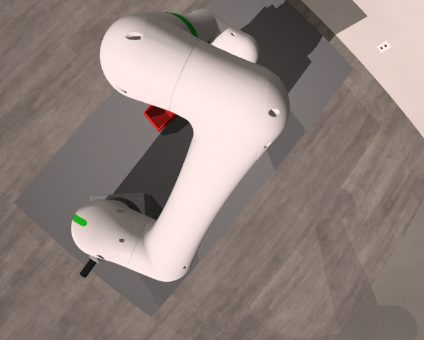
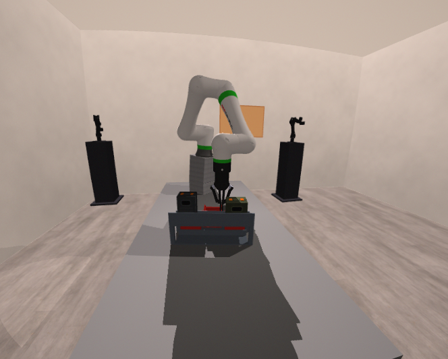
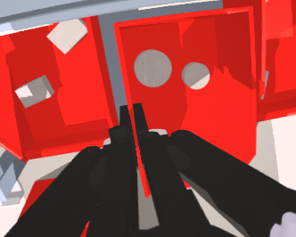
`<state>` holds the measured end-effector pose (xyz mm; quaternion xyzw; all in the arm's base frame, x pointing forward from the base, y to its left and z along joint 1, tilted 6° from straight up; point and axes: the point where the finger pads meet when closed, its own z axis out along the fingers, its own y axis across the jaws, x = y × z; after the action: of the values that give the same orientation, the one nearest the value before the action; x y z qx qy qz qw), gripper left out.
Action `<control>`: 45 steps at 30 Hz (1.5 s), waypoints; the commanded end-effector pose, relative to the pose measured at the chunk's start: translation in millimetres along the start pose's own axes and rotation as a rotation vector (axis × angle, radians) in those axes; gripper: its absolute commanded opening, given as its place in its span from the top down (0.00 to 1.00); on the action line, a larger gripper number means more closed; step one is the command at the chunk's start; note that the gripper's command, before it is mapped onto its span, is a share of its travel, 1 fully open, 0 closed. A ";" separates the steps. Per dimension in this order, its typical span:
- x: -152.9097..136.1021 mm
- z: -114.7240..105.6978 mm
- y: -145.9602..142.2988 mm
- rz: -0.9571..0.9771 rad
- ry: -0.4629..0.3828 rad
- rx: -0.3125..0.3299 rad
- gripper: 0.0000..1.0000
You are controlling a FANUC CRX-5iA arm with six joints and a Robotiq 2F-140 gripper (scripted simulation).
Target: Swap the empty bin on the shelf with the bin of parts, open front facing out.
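My gripper (image 3: 133, 118) (image 2: 221, 208) is shut on the left side wall of a red open bin (image 3: 214, 120), which holds two round grey parts. In the wrist view this bin lies between a left red bin (image 3: 86, 102) with two angular grey parts and a right red bin (image 3: 282, 55) with a part partly in view. The bin's far edge is close to the grey-blue shelf (image 3: 104, 11) (image 2: 211, 219). How deep it sits behind the lip cannot be told. Another red bin (image 1: 159, 118) is on the table, partly hidden by the arm; no parts show in it.
A dark box (image 2: 186, 204) and a green box (image 2: 236, 209) stand on the shelf's top board, on either side of the gripper in the exterior view. A red piece (image 3: 37, 196) shows low at the left in the wrist view. The arm hides the shelf in the top view.
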<state>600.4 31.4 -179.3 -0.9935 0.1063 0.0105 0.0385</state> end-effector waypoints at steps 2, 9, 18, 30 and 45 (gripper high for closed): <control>0.9 -1.0 -0.2 0.000 0.002 0.000 0.90; 0.9 -1.0 -0.2 0.000 0.002 0.000 0.85; 0.9 -1.0 -0.2 0.000 0.002 0.000 0.85; 0.9 -1.0 -0.2 0.000 0.002 0.000 0.85; 0.8 -1.8 -0.2 0.000 0.002 0.000 0.85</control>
<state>600.6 31.4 -178.8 -0.9935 0.1063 0.0101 0.0386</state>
